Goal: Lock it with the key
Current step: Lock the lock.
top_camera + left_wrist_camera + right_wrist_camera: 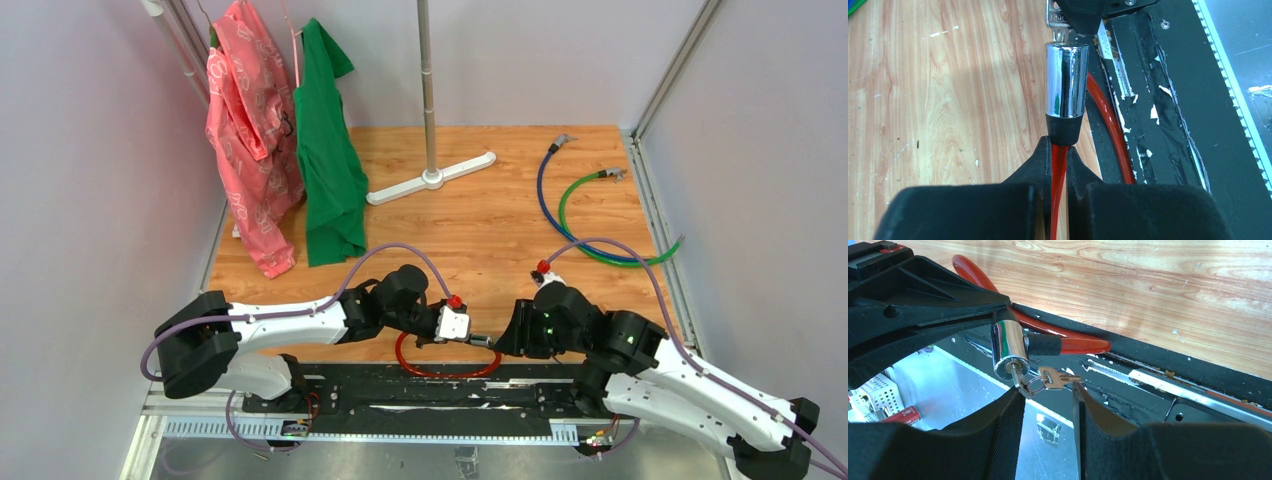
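Near edge of the table, about midway along it, above the black base plate (400,395). The left gripper (1058,150) is clenched on the red cable (1108,125) just below the black collar of the chrome lock cylinder (1007,347), holding the cylinder off the surface. The cylinder's long axis runs roughly along the near edge, with its keyhole face turned toward the right arm.

The key (1018,380) sits in that keyhole, its shaft in line with the cylinder axis. A ring hangs from its head and carries a spare key (1057,379).

The right gripper (1048,395) is the nearer one to the key. It comes at the keyhole at a steep slant from above with its fingers spread and nothing clamped, and the key head lies close against one finger (1008,430). The turn would probably have to go about the cylinder's own axis.

Toward the far right corner, blue and green cables (575,225) lie well apart from the lock.
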Robot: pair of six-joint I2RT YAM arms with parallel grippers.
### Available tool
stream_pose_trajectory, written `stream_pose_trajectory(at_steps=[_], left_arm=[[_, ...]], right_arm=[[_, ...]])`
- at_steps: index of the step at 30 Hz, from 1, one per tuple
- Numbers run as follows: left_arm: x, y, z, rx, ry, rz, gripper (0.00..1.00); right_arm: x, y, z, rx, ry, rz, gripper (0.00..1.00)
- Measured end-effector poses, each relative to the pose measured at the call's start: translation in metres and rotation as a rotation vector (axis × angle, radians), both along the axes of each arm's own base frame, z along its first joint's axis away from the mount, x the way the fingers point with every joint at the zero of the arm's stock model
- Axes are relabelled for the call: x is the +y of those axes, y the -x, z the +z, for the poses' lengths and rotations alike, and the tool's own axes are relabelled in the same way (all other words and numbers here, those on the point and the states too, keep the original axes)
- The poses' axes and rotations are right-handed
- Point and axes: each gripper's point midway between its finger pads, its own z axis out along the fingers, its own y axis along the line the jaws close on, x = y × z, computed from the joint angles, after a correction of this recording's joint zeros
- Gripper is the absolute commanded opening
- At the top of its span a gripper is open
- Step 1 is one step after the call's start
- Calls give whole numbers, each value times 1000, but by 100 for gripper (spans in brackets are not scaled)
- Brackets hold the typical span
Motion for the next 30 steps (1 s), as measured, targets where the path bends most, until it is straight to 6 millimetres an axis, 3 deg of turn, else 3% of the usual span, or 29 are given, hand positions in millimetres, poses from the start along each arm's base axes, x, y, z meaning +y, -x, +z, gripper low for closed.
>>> stream_pose_trajectory(at_steps=[8, 15, 25, 30], left_arm=[[0, -1, 0, -2, -3, 5, 0], [-1, -2, 2, -7, 0, 9, 0], [-1, -5, 2, -14, 1, 21, 0], [-1, -6, 2, -14, -1, 28, 0]], right_arm=[[-3, -3, -3, -9, 41, -2, 42], [-15, -7, -3, -8, 123, -35, 52], [-25, -14, 3, -46, 193, -38, 53], [-27, -15, 6, -55, 221, -12, 49]])
